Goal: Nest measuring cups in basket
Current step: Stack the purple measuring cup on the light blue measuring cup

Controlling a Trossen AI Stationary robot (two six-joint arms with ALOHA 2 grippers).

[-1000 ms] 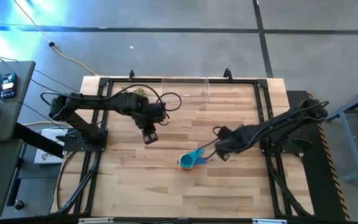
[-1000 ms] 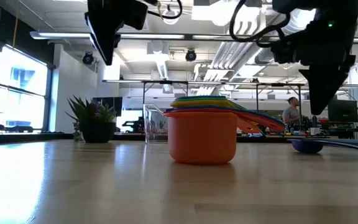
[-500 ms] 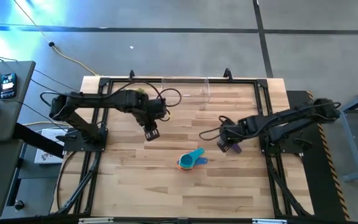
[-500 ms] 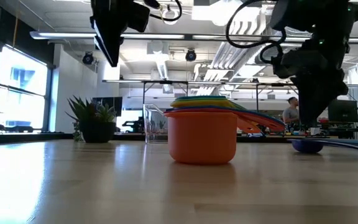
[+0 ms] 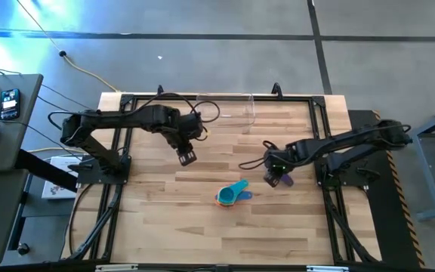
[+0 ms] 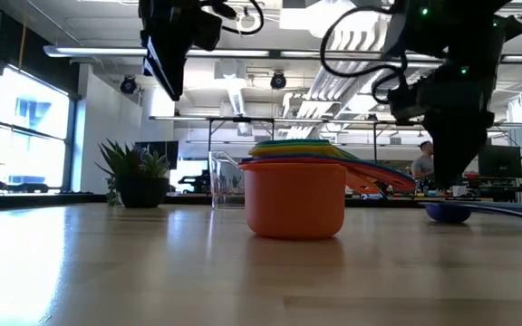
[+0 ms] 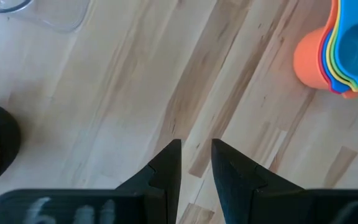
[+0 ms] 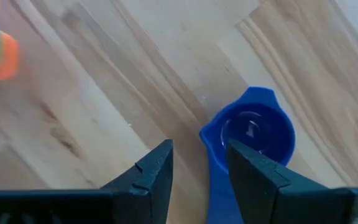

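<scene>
Blue cup [image 8: 253, 135] — 1 alone; nested stack [image 5: 231, 194] — 1, on table [image 5: 165, 219]

a: what do the arms look like?
b: both dark, nearly black, built of jointed segments, with black cables looping loosely off them.
a: and the ends?
b: the left gripper [image 7: 196, 163] has two flat, dark, wedge-shaped fingers. the right gripper [image 8: 199, 167] has the same matte black pair.
</scene>
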